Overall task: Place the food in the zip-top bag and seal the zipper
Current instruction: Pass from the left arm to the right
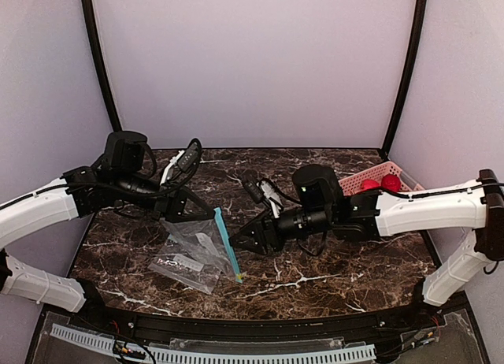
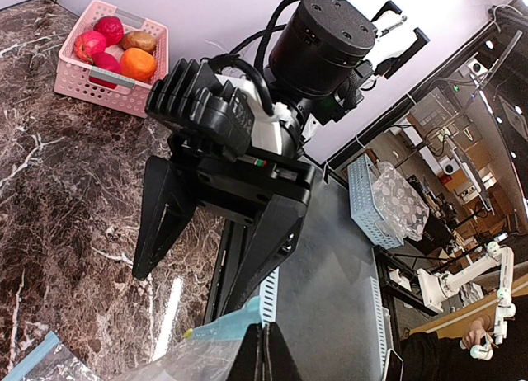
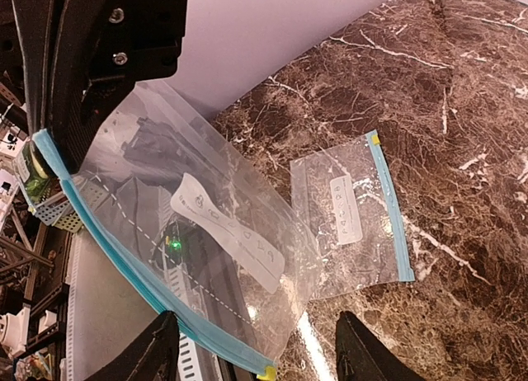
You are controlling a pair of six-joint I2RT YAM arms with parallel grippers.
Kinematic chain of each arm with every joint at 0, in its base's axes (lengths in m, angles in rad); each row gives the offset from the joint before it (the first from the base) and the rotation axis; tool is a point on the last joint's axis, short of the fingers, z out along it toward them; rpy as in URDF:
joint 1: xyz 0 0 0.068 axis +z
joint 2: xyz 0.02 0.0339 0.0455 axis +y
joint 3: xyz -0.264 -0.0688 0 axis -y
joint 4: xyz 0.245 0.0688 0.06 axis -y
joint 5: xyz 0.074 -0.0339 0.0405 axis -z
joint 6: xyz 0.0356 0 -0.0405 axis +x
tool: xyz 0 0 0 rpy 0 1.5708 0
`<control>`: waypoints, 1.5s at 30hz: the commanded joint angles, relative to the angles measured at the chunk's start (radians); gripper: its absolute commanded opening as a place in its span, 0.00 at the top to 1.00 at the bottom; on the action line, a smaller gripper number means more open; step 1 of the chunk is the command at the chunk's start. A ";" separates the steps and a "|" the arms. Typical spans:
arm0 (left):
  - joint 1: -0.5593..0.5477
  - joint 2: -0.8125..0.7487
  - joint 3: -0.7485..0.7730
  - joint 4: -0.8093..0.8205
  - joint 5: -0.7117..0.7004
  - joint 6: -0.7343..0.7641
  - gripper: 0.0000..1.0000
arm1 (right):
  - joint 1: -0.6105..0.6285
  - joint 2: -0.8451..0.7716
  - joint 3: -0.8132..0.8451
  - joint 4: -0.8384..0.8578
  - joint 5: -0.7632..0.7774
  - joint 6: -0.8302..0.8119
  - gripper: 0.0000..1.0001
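Observation:
The zip-top bag (image 1: 206, 239) hangs tilted over the table, clear with a white label (image 3: 227, 232). My left gripper (image 2: 268, 352) is shut on the upper end of its teal zipper (image 3: 124, 270). My right gripper (image 3: 260, 356) stands open just right of the bag, and the zipper's lower end with its yellow tab sits between the fingertips, ungripped. From the left wrist, the right gripper's (image 2: 186, 290) black fingers face the camera, spread apart. The food (image 2: 115, 47), red, brown and orange pieces, lies in the pink basket (image 2: 82, 88) at the back right.
A second clear bag (image 3: 355, 216) with a teal strip lies flat on the marble table (image 1: 331, 273), under and left of the hanging one. The pink basket (image 1: 394, 173) sits against the right wall behind my right arm. A black frame borders the table.

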State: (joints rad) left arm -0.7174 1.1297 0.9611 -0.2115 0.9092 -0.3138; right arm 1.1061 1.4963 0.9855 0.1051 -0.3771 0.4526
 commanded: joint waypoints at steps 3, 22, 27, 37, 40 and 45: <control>-0.005 -0.001 0.010 -0.002 0.023 0.011 0.99 | 0.005 0.026 0.038 0.022 -0.023 -0.015 0.38; -0.005 -0.002 0.004 0.009 0.019 0.007 0.99 | 0.012 0.074 0.074 0.081 -0.103 -0.014 0.59; -0.006 -0.001 0.002 0.012 0.016 0.007 0.99 | 0.017 0.085 0.078 0.080 -0.129 -0.018 0.62; -0.007 -0.005 -0.002 0.009 -0.024 0.013 0.99 | 0.019 0.069 0.049 0.113 -0.114 -0.006 0.97; -0.007 -0.003 0.002 -0.009 -0.047 0.022 0.99 | 0.019 0.056 0.035 0.122 -0.086 0.000 1.00; -0.006 0.001 0.016 -0.045 -0.094 0.040 0.86 | 0.020 0.029 0.016 0.101 -0.013 0.012 1.00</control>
State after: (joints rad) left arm -0.7181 1.1313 0.9611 -0.2173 0.8566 -0.3008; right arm 1.1187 1.5646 1.0225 0.1867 -0.4629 0.4507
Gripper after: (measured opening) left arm 0.032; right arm 0.006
